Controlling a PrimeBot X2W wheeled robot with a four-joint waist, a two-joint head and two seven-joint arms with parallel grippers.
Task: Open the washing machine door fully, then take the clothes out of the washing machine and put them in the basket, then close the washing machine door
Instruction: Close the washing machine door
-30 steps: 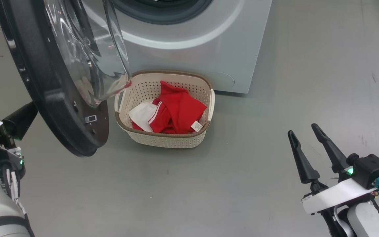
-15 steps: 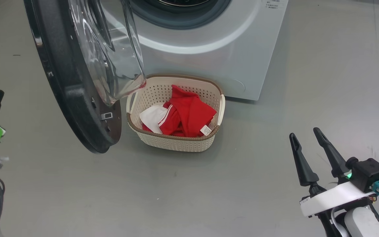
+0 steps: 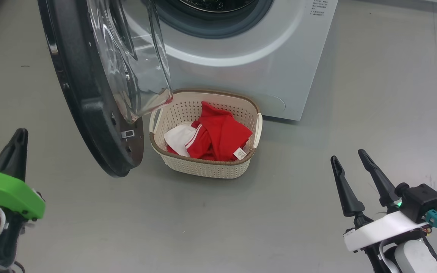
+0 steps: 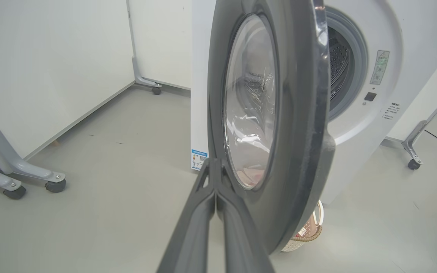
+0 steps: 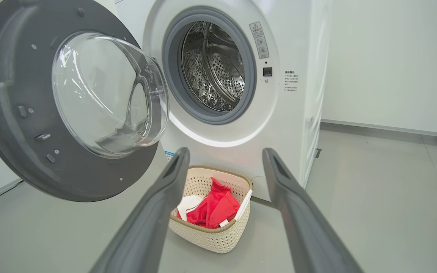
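The washing machine (image 3: 264,57) stands at the top of the head view with its steel drum (image 5: 214,68) bare. The washing machine door (image 3: 85,94) hangs wide open to its left, the glass bowl facing the basket. The cream basket (image 3: 207,167) sits on the floor in front of the machine and holds the red and white clothes (image 3: 218,136). My left gripper (image 3: 17,136) is shut and holds nothing, at the lower left, apart from the door's outer face (image 4: 302,113). My right gripper (image 3: 346,156) is open at the lower right, well clear of the basket (image 5: 218,235).
Grey floor spreads around the machine. Grey wheeled frame legs (image 4: 13,178) stand by the white wall panels on the left of the left wrist view. Another leg with a caster (image 4: 412,151) stands to the right of the machine.
The head camera has shifted, so the machine and basket sit lower and further right in the picture. My left gripper has swung away from the door's edge and now points forward. The right gripper stays open.
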